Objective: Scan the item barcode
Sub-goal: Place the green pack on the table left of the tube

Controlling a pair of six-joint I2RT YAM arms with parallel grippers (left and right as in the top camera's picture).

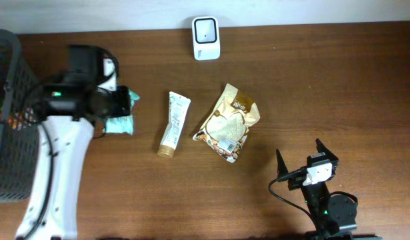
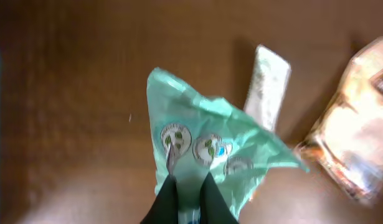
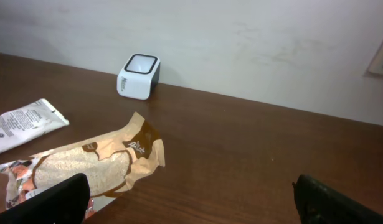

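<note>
My left gripper [image 1: 127, 105] is shut on a thin teal-green packet [image 1: 119, 125], which hangs over the table's left side. In the left wrist view the two dark fingers [image 2: 168, 200] pinch the packet's [image 2: 210, 140] near edge; round printed labels show on its face. The white barcode scanner [image 1: 206, 38] stands at the back edge, also in the right wrist view as a scanner [image 3: 140, 76] with its window up. My right gripper [image 1: 300, 155] rests open at the front right, nothing between its fingers [image 3: 54, 202].
A white tube [image 1: 173, 123] and a beige snack bag [image 1: 228, 122] lie mid-table, right of the held packet. A dark mesh basket [image 1: 6, 113] stands at the left edge. A white wall runs behind the scanner.
</note>
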